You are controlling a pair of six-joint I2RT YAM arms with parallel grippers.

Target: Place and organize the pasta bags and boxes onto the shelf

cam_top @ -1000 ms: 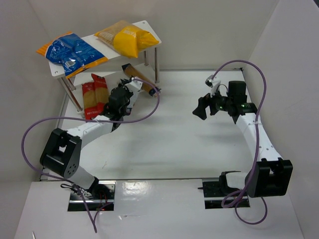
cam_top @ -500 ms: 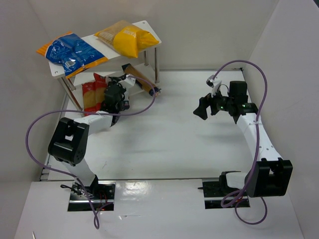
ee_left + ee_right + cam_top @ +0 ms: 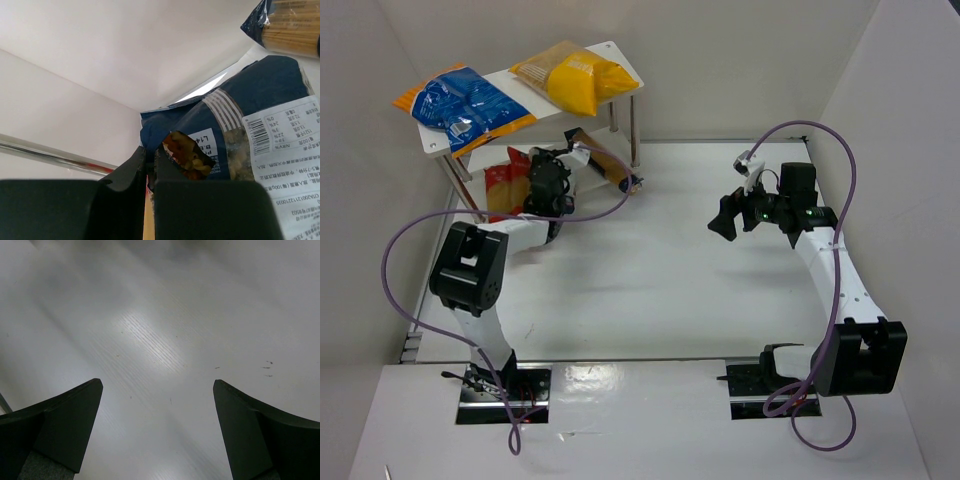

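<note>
The clear bag of short golden pasta (image 3: 260, 95), the one with the dark blue label, was the one piece we judged unfinished. It hung in the left gripper (image 3: 149, 156), tucked in under the top board (image 3: 432, 143) of the shelf (image 3: 618, 52).

On that board we found the blue-and-orange bag (image 3: 460, 105) to the left and the yellow bag (image 3: 575, 78) to the right, lying side by side and looking settled. Beneath it lay the red spaghetti packs (image 3: 503, 190) at the left and the long slim tan box (image 3: 605, 165) at the right, its dark end poking out past the front leg. From above we could not tell whether these two rested on the lower tier or on the table (image 3: 670, 280). By our reckoning the work was nearly done. What was left was to lay the clear bag between those two, let it go, and perhaps square the tan box up.

The left gripper's jaws stood all but closed, pinching a thin edge of the clear bag near its printed label. We could not see whether the bag's weight was already resting on anything. The right gripper (image 3: 156, 385) stood spread as wide as it goes, holding and touching nothing, over bare table well away from the shelf.
</note>
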